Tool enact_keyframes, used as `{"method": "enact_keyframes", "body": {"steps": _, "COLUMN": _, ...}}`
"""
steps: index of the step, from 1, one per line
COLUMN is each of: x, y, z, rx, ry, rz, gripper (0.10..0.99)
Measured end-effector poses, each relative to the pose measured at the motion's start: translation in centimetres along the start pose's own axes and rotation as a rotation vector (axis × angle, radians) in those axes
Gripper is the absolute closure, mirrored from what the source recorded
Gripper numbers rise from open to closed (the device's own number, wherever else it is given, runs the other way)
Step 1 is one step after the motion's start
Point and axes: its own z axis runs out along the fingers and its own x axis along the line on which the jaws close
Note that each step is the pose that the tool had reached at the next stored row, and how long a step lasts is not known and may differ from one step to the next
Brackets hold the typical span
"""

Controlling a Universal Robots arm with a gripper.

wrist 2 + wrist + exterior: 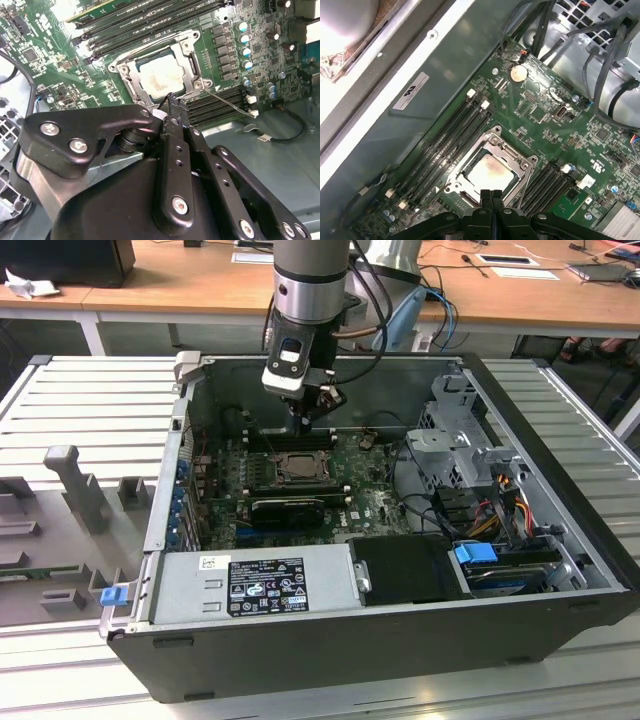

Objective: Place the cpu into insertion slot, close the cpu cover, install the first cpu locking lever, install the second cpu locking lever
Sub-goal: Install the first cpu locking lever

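Observation:
The cpu (487, 172) lies flat in the insertion slot (465, 197) on the green board, its pale top showing through the window of the cpu cover (517, 162), which lies down over it. In the second wrist view the cpu (160, 80) sits inside the cover frame (192, 67), and a thin wire lever (230, 102) runs out from the socket's corner beside the memory slots. My gripper (492, 197) hangs just above the socket's edge, fingers pressed together with nothing between them. In the exterior view the gripper (306, 425) stands over the socket (297, 468).
Black memory slots (447, 142) flank the socket on both sides. A long black graphics card (290, 508) lies nearer the front of the case. The grey power supply (255, 585), a drive cage (470, 455) and cable bundles (490, 510) fill the case's front and the exterior view's right.

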Motion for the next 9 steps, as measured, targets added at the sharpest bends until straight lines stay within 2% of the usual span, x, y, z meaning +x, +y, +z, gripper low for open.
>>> {"method": "enact_keyframes", "body": {"steps": 9, "x": 0.0, "y": 0.0, "z": 0.01, "rx": 0.002, "ry": 0.0023, "rz": -0.113, "gripper": 0.98}}
